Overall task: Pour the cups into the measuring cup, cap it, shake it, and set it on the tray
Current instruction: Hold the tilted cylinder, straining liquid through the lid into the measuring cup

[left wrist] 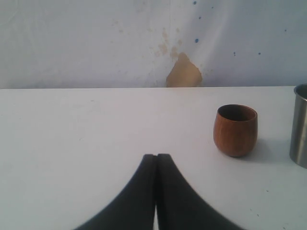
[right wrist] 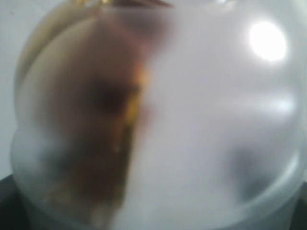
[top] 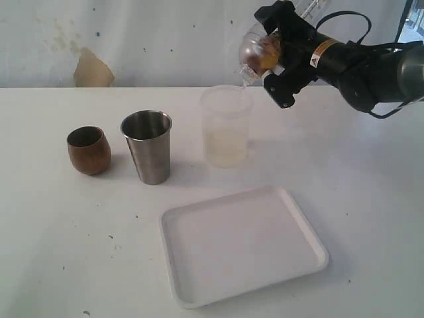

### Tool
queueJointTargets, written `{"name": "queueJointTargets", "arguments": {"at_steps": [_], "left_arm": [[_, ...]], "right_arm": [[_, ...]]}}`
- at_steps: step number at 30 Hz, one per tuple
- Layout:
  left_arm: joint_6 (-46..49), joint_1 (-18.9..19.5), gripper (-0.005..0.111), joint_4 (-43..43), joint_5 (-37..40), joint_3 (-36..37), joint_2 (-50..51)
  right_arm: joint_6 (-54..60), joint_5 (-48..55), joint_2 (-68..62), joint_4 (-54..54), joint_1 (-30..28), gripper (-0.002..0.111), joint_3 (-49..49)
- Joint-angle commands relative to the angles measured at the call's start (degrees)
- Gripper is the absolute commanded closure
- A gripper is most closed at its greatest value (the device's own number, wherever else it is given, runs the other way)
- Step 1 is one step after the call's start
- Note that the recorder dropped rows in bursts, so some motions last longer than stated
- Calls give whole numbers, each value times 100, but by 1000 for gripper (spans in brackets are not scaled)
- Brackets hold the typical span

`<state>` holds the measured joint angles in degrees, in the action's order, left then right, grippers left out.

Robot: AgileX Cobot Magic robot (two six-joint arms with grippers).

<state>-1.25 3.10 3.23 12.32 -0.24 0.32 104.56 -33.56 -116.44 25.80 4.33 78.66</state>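
My right gripper [top: 268, 58] is shut on a clear rounded cup [top: 255, 48], held tilted in the air with its mouth down over the frosted plastic measuring cup [top: 226, 126]. A thin stream falls from it into that cup, which holds pale liquid. In the right wrist view the clear rounded cup [right wrist: 192, 120] fills the picture as a blur. The brown wooden cup [top: 89, 150] [left wrist: 235, 130] and the steel tumbler [top: 148, 146] [left wrist: 300, 125] stand upright on the left. The white tray [top: 242, 246] lies at the front. My left gripper [left wrist: 156, 156] is shut and empty, short of the wooden cup.
The white table [top: 53, 232] runs back to a stained pale wall with a tan patch [top: 92, 69]. The right arm [top: 358, 59] reaches in from the upper right above the table.
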Motion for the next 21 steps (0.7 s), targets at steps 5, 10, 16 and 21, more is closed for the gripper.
{"name": "queueJointTargets", "arguments": {"at_steps": [5,10,16,21], "left_arm": [[0,-23,107,23,-61,24,-32],[0,-23,107,23,-61,24,-32],[0,-23,107,23,-61,24,-32],[0,-23,107,23,-65,24,-32]], "right_arm": [[204,-396,96,-24,-31,108,67],[364,-419,96,-24,-31,108,67],[364,-404,96,-37,-31,108,67],[364,-407,106,-37,-31,108,67]]}}
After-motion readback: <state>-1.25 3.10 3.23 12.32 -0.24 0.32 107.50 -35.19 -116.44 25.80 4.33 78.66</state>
